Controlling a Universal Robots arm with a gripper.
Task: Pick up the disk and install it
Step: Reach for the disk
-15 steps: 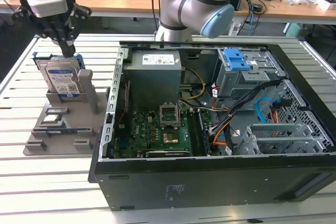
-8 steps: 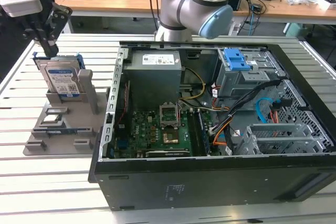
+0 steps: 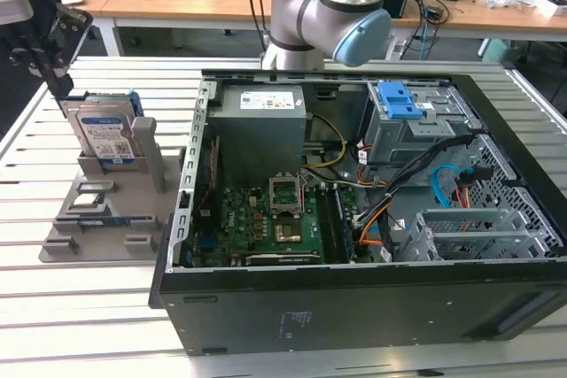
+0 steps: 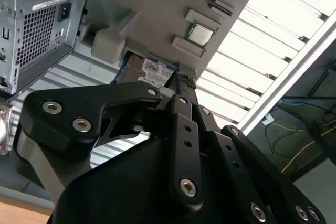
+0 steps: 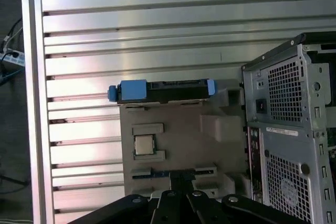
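The disk [image 3: 104,135], silver with a white-and-blue label and a blue caddy frame, stands on edge in the grey slotted stand [image 3: 106,219] at the exterior view's left. My black gripper [image 3: 64,90] hangs just above and to the left of the disk's upper corner, not touching it. In the first wrist view the disk [image 5: 163,90] shows edge-on with blue ends at the far side of the stand [image 5: 178,129], beyond my gripper [image 5: 181,174]. The second wrist view shows the fingers of my gripper [image 4: 181,80] drawn together, with the disk's label [image 4: 157,71] past them. Nothing is held.
An open black computer case [image 3: 354,307] lies to the right of the stand on the slatted aluminium table [image 3: 106,325]. Inside sit a grey drive bay [image 3: 416,135] with a blue latch [image 3: 399,99], a motherboard and cables. A processor chip [image 5: 145,144] rests on the stand.
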